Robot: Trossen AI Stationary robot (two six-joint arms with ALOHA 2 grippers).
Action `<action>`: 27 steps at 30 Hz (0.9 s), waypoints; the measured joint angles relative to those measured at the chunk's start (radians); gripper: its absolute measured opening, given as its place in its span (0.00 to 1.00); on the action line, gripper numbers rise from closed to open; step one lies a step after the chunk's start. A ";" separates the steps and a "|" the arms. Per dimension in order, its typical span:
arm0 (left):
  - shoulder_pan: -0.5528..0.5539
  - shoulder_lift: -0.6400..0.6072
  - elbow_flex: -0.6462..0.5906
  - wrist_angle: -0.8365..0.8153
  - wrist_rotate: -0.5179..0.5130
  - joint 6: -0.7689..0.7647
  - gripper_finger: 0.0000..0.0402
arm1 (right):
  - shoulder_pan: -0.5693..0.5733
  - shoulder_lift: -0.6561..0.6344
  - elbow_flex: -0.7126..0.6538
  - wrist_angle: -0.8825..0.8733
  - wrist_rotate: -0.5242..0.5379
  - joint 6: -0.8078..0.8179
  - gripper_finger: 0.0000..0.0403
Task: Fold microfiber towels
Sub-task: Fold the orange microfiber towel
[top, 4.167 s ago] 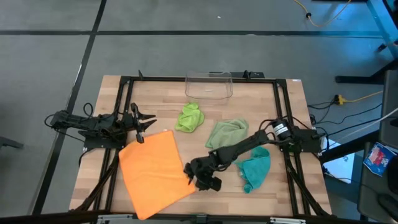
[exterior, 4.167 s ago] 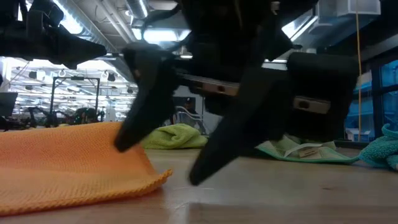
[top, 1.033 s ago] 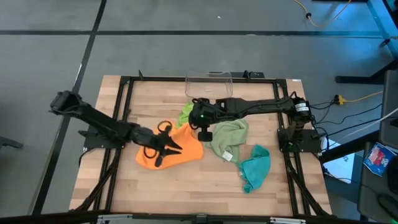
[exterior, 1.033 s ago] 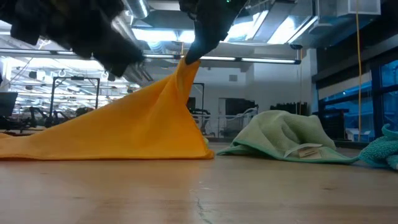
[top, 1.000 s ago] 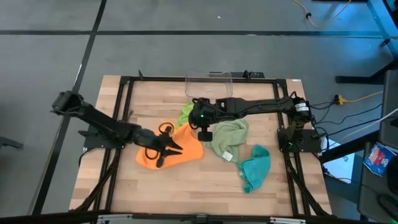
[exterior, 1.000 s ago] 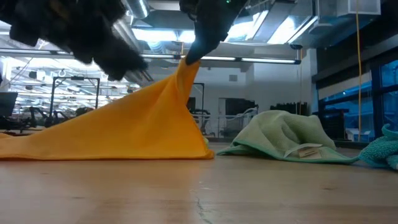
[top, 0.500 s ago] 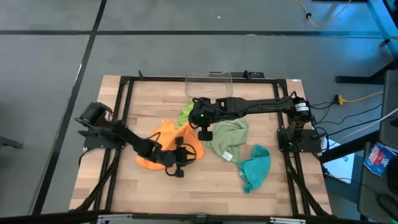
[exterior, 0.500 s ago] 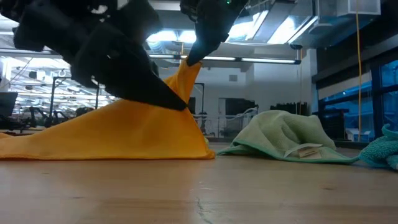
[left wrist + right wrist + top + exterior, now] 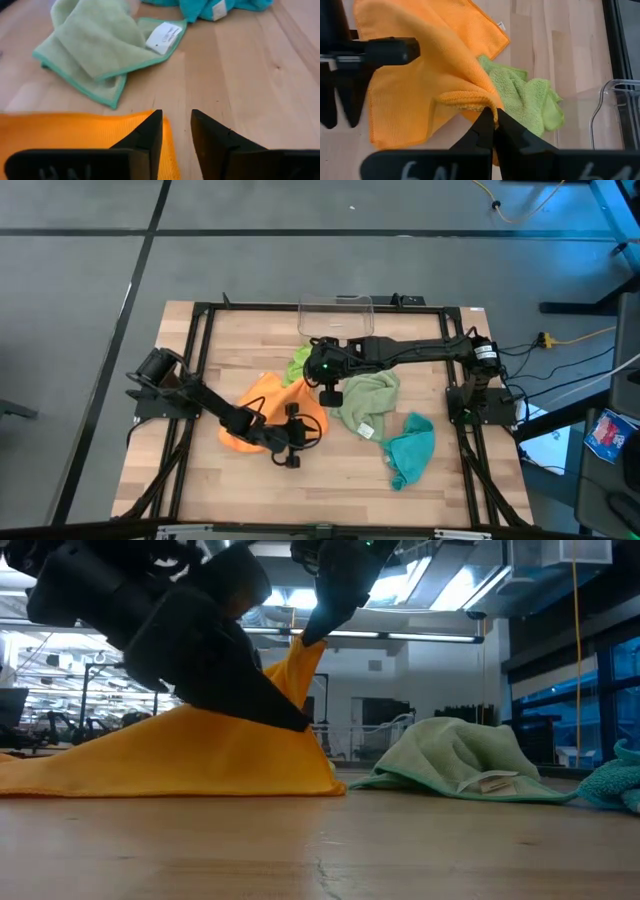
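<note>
The left pincer (image 9: 297, 435) is opening, empty, beside the orange towel's edge, while the right pincer (image 9: 494, 121) stays clamped on its raised corner mid-desk.

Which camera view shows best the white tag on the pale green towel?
The left wrist view: the tag lies plainly near the sage towel's corner. The low view shows it edge-on, the high view only a speck; the right wrist view misses it.

A robotics lab or industrial test hall. The pale butcher-block wooden table (image 9: 250, 490) sits inside a black metal frame (image 9: 200, 315) on a grey concrete floor marked with dark lines (image 9: 150, 235). Cables (one yellow (image 9: 575, 338)) trail at three o'clock. Across the table, long ceiling light strips (image 9: 440, 585) run above an open hall with distant equipment racks (image 9: 95, 690).
</note>
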 joint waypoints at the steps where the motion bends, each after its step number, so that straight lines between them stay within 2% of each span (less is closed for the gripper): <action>1: 0.006 0.000 0.000 -0.010 0.001 -0.027 0.28 | 0.000 0.000 0.000 0.000 -0.002 0.000 0.02; 4: 0.023 0.000 0.000 -0.020 0.006 -0.091 0.36 | 0.000 0.000 0.000 0.000 -0.003 0.000 0.02; 7: 0.038 0.000 0.000 -0.019 0.061 -0.134 0.43 | 0.000 0.000 0.000 -0.002 -0.003 0.000 0.02; 10: 0.039 0.000 0.000 -0.015 0.076 -0.142 0.47 | 0.000 0.000 0.000 -0.003 -0.003 0.000 0.02; 17: 0.034 0.067 -0.001 0.014 0.109 -0.121 0.48 | 0.000 0.000 0.000 -0.003 -0.004 -0.001 0.02; 20: 0.034 0.117 0.004 0.037 0.085 -0.105 0.48 | 0.000 0.000 0.000 -0.004 -0.004 -0.002 0.02; 27: 0.035 0.222 0.104 0.056 0.039 -0.071 0.47 | 0.000 0.000 0.000 -0.006 -0.004 -0.001 0.02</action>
